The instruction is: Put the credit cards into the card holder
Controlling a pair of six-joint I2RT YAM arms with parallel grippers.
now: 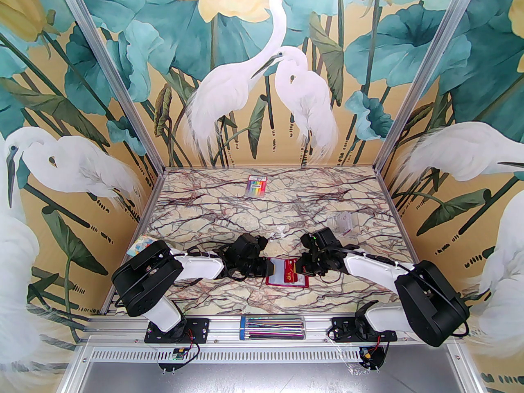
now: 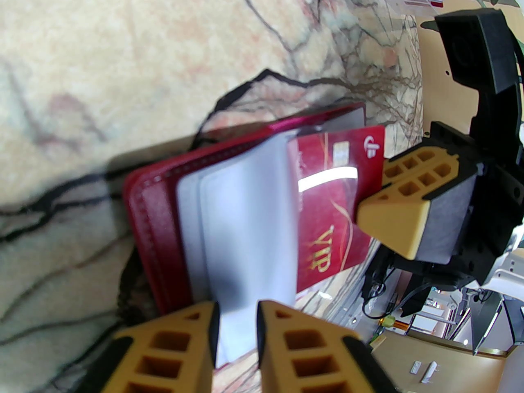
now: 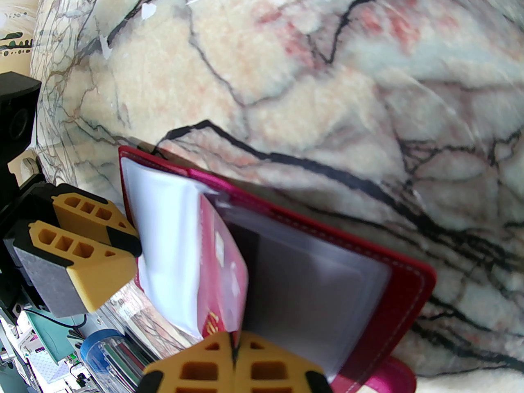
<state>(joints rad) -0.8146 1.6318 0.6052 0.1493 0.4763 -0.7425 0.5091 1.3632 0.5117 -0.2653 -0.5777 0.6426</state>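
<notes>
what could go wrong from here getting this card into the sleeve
1. The red VIP card in the right gripper looks skewed; its corner could snag the clear sleeve instead of sliding in.
2. The left gripper only presses down on the sleeve; if it slips, the sleeve flops shut and the card holder may shift.
</notes>
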